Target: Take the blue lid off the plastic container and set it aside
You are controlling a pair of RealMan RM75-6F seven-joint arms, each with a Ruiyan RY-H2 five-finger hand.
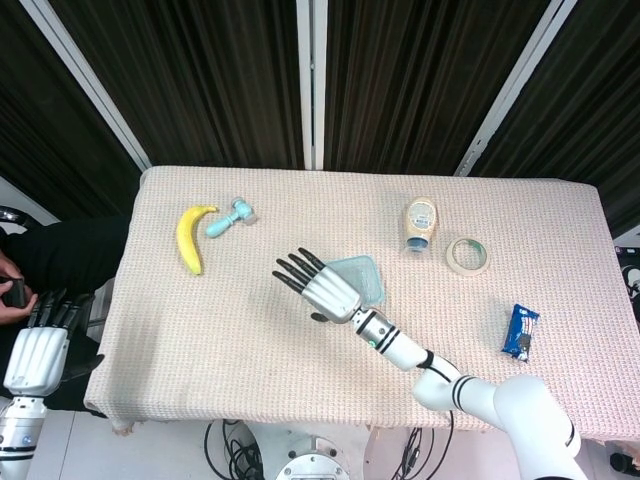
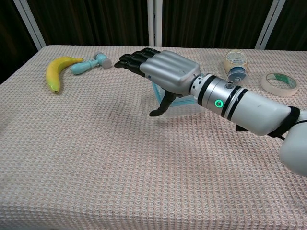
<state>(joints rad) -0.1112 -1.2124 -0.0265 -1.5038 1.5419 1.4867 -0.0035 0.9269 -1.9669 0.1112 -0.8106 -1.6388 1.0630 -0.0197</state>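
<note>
The clear plastic container (image 1: 364, 274) with its blue lid (image 1: 371, 290) sits near the table's middle, largely hidden behind my right hand (image 1: 322, 286). In the chest view only a strip of the container (image 2: 181, 101) shows under my right hand (image 2: 166, 72). That hand hovers flat over the container's left side with its fingers stretched out toward the far left and the thumb hanging down, holding nothing. My left hand (image 1: 36, 348) stays off the table's left front corner, fingers straight and empty.
A banana (image 1: 189, 238) and a teal toy hammer (image 1: 231, 217) lie at the back left. A squeeze bottle (image 1: 419, 222) and a tape roll (image 1: 467, 255) lie at the back right. A blue packet (image 1: 519, 332) lies near the right front edge.
</note>
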